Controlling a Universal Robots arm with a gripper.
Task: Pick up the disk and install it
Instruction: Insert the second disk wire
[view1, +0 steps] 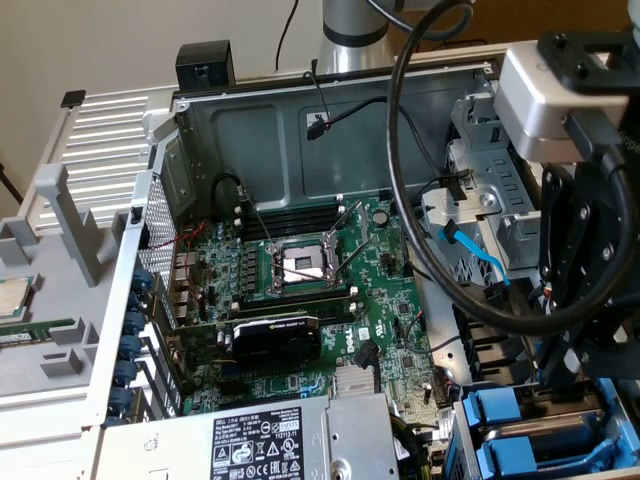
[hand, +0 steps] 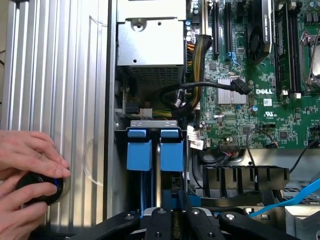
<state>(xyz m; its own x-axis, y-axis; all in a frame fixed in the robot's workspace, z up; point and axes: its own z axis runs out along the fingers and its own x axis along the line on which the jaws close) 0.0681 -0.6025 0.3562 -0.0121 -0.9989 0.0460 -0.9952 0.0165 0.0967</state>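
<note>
My gripper (hand: 174, 220) hangs over the drive bay at the corner of the open computer case. Its black fingers (hand: 159, 220) stand close together, shut on a thin edge-on piece with bright blue plastic beside it, which I take to be the disk (hand: 168, 201). Its label and metal face are hidden. Just beyond the fingers, two blue drive carriers (hand: 139, 150) sit side by side in the bay. In the exterior view the gripper (view1: 578, 372) is at the right, above the blue carriers (view1: 500, 412).
A person's hands (hand: 27, 165) hold a small black round object on the ribbed case panel beside the bay. The silver power-supply box (view1: 250, 440), the motherboard (view1: 320, 290), thick black cables (view1: 400, 180) and a light blue cable (view1: 475, 255) crowd the case.
</note>
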